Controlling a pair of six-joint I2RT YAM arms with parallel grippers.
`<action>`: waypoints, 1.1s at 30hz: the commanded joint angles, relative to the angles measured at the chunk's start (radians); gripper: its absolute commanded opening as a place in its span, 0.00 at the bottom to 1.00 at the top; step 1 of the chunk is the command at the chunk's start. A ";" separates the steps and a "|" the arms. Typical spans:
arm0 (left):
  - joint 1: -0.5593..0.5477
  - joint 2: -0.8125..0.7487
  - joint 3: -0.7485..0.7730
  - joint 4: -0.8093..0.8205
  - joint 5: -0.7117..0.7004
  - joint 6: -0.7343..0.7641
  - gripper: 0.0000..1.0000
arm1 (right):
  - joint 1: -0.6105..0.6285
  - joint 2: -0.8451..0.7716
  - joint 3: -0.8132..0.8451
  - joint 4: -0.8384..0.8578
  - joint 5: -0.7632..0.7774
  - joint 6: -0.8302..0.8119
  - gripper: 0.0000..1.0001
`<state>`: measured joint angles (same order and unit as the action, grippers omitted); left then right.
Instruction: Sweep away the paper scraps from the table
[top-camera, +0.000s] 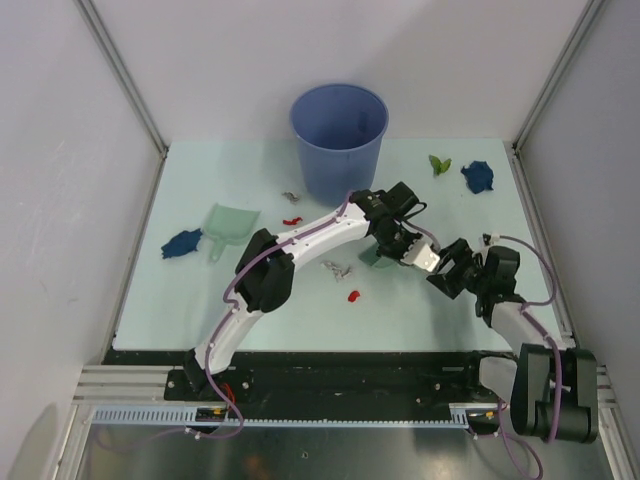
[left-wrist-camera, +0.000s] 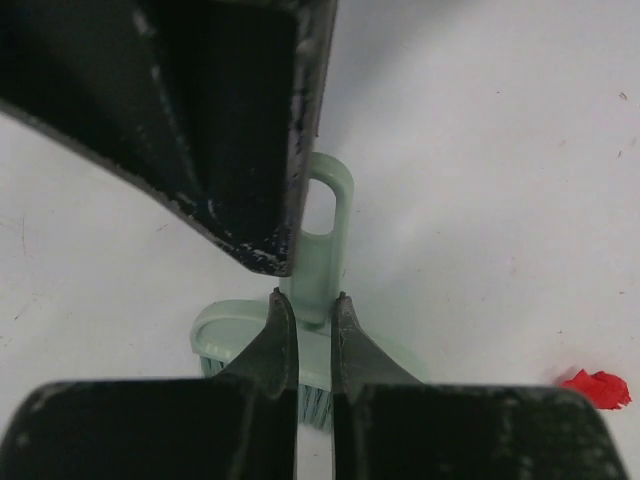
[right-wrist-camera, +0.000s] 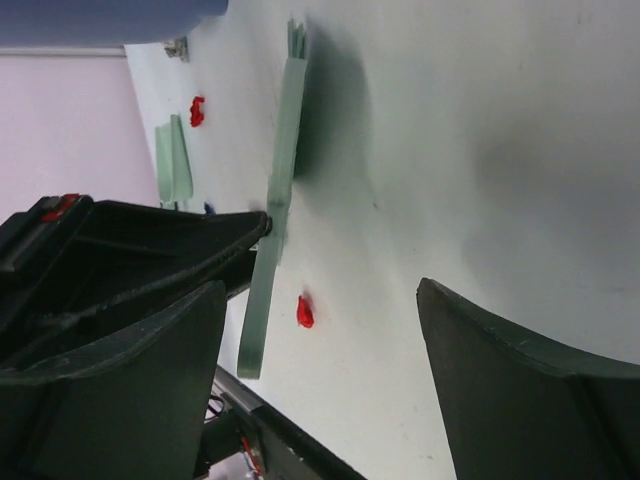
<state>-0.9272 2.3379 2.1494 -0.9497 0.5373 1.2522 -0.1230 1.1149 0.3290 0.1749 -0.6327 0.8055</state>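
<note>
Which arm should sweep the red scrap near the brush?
Right, once it has taken the brush from the left. The left tool is shut on the brush, with the red scrap close by; the right tool is open and empty.

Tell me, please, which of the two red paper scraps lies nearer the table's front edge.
The red scrap just in front of the grey scrap; the other red scrap lies farther back, near the blue bucket.
</note>
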 joint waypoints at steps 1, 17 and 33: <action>0.002 0.008 0.043 0.006 0.053 -0.045 0.00 | 0.016 -0.104 -0.062 0.109 0.056 0.130 0.78; 0.002 0.015 0.055 0.023 0.049 -0.056 0.00 | 0.100 0.068 -0.054 0.328 0.044 0.219 0.52; 0.002 -0.060 0.145 0.037 -0.031 -0.305 0.96 | 0.066 -0.046 0.094 -0.014 0.111 0.015 0.00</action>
<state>-0.9264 2.3695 2.2253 -0.9360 0.5278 1.1030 -0.0490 1.1564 0.3061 0.3569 -0.5816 0.9524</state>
